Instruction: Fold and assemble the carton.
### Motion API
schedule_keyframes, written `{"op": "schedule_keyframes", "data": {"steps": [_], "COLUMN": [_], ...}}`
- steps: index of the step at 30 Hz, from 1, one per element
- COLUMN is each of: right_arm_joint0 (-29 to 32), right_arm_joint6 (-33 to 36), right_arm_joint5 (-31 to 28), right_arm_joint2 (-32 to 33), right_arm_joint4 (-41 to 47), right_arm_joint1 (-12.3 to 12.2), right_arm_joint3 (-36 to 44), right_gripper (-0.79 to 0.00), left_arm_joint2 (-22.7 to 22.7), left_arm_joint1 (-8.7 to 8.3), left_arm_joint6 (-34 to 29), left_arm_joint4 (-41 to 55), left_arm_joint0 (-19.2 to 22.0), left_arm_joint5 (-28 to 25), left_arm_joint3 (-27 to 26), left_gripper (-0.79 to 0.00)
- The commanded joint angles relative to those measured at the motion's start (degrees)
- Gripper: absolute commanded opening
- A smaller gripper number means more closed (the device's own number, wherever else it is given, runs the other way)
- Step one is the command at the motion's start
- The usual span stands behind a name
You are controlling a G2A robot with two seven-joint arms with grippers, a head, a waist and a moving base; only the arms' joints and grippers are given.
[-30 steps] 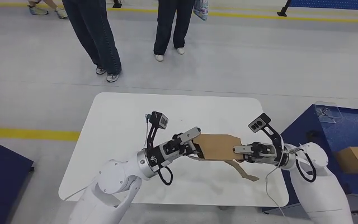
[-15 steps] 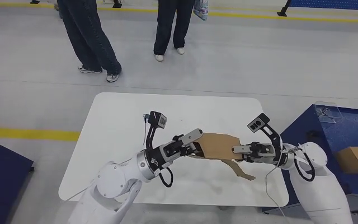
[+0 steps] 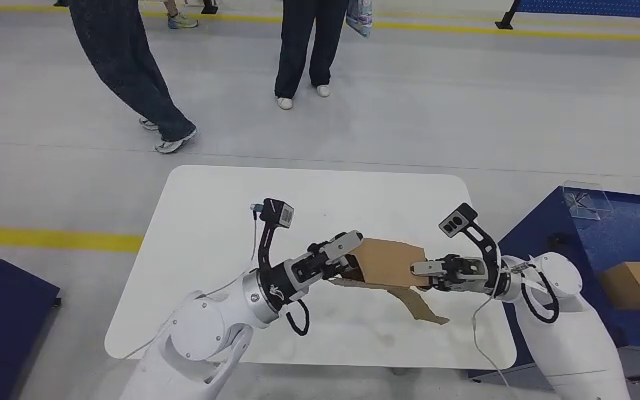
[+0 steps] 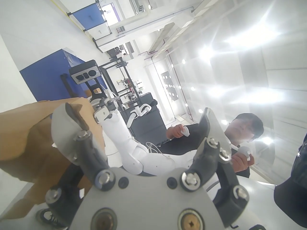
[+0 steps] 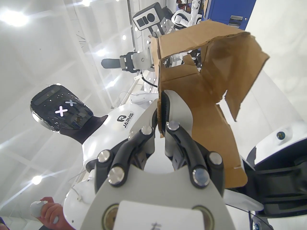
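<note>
From the top view, you have the carton hanging in the air over the middle of the bench, stretched between the left arm and the right arm. No part of it rests on the bench. A long flap droops from its underside on the right arm's side. The left jaws sit at the carton's near end, the right jaws at the opposite end.

In the left wrist view, your left jaws stand wide apart. One finger lies against the carton, seemingly tucked just inside its brown wall, while the other finger stands well clear in open air. Nothing is pinched here, so this arm is propping or spreading the carton and not holding it.

In the right wrist view, your right jaws are clamped on one panel edge of the carton, with the board sandwiched between the two fingers. Past them the carton opens into a rough, lopsided tube, and its end flaps splay outward, one of them ragged.

As for progress, I judge you roughly midway at best. The flat blank has been opened into a hollow shape, but the walls are not squared. No end flap looks folded in or tucked. Squaring the tube and closing both ends remain.
</note>
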State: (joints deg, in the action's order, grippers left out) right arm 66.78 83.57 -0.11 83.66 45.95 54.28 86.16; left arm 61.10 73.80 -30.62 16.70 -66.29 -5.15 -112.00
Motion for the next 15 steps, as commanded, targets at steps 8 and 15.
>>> {"op": "schedule_keyframes", "data": {"steps": [8, 15], "right_arm_joint0": [-0.3, -0.4], "right_arm_joint6": [0.2, 0.2], "right_arm_joint5": [0.0, 0.0], "right_arm_joint2": [-0.1, 0.0], "right_arm_joint4": [-0.2, 0.0], "right_arm_joint1": [-0.1, -0.2], "right_arm_joint3": [-0.6, -0.7], "right_gripper": [-0.785, -0.785], "left_arm_joint2": [0.4, 1.0], "left_arm_joint1": [0.04, 0.02], "left_arm_joint6": [1.1, 1.4], "left_arm_joint4": [-0.9, -0.9], "left_arm_joint0": [-0.1, -0.6], "left_arm_joint5": [1.2, 1.3], "left_arm_joint3": [-0.5, -0.8], "left_gripper": [0.000, 0.000]}}
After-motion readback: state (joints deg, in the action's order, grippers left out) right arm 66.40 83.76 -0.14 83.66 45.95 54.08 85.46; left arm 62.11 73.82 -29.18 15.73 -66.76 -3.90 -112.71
